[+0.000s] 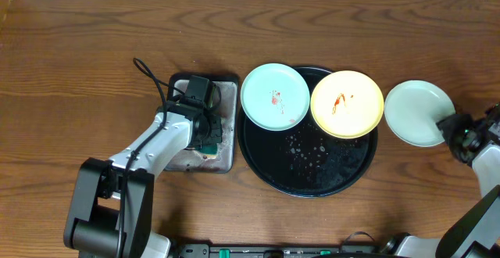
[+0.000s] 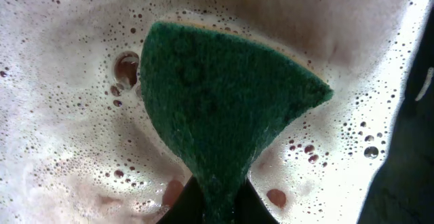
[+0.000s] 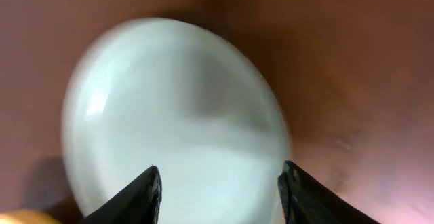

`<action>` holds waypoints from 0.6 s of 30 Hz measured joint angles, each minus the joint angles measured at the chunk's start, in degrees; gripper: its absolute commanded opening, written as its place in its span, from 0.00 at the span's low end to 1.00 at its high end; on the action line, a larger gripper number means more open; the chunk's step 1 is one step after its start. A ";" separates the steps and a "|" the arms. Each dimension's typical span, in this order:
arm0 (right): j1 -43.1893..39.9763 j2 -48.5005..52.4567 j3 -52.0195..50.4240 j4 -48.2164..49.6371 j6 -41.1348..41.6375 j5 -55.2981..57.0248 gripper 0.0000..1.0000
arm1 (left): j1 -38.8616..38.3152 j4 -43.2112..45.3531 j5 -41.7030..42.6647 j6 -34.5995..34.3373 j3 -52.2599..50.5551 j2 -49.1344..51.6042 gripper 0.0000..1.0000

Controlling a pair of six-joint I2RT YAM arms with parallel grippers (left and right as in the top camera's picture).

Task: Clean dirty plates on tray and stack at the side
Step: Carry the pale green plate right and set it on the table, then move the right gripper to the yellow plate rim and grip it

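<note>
The two dirty plates sit on the black tray (image 1: 269,155): a blue plate (image 1: 269,82) at the tray's 11 o'clock and a yellow plate (image 1: 355,117) at its 1 o'clock, edges touching, each with a red sauce smear (image 1: 276,98) near its middle. A third pale plate (image 1: 418,111), with no smear showing, lies on the desk (image 1: 94,55) just off the tray's 3 o'clock.

At the tray's 9 o'clock is a small grey tray (image 1: 228,161) of soapy water (image 2: 68,81). There the left gripper (image 2: 215,207) is clamped on one corner of a green sponge (image 2: 217,102), which is pressed flat into the foam.

The step looks like loading the sponge before scrubbing. It would go best if the sponge is soaked well, lifted straight up and carried low to the blue plate, the nearer one. The firm pinch should be kept so the sponge does not twist, and the scrubbing should be light circles over the smear. Both plates overhang the rim and could tip or slide.

The right gripper (image 3: 220,183) hangs at the pale plate's 4 o'clock edge with its fingers spread wide, gripping nothing. It could steady a plate.
</note>
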 measured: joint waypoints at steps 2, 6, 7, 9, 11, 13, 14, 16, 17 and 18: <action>0.42 0.00 0.11 4.22 -2.49 -5.33 0.59 | 0.00 0.00 0.00 0.00 0.00 0.00 0.09; 4.04 0.00 0.24 7.06 -9.03 -14.53 0.59 | 0.00 0.00 0.00 0.00 0.00 0.00 0.08; 5.60 0.00 0.24 6.51 -11.15 -15.85 0.59 | 0.00 0.00 0.00 0.00 0.00 0.00 0.08; 8.87 0.00 0.26 4.92 -15.32 -17.38 0.59 | 0.00 0.00 0.00 0.00 0.00 0.00 0.09; 12.79 0.00 0.26 3.87 -18.91 -16.83 0.62 | 0.00 0.00 0.00 -0.02 0.00 0.00 0.08; 17.07 0.00 0.26 3.61 -21.73 -13.77 0.62 | 0.00 0.00 0.00 0.00 0.00 0.00 0.09; 17.59 0.00 0.26 3.58 -22.08 -13.38 0.61 | 0.00 0.00 0.00 0.00 0.00 0.00 0.09; 20.11 0.00 0.26 3.72 -23.43 -10.23 0.61 | 0.00 0.00 0.00 0.00 0.00 0.00 0.09; 21.20 0.00 0.26 3.82 -23.91 -8.66 0.61 | 0.00 0.00 0.00 0.00 0.00 0.00 0.09; 22.21 0.00 0.26 3.82 -24.37 -7.30 0.60 | 0.00 0.00 0.00 0.00 0.00 0.00 0.08</action>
